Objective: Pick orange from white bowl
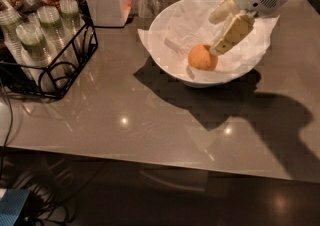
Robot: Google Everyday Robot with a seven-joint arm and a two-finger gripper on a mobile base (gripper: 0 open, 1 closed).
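Orange [202,57] just below-left of hand [215,35]

The hand [215,35], fingers spread, hangs inside the wide white paper-lined bowl [172,70]; only the small round orange fruit [202,57] stands just beside it.

The gripper [215,34] over the white bowl [172,68] has its arm cropped.
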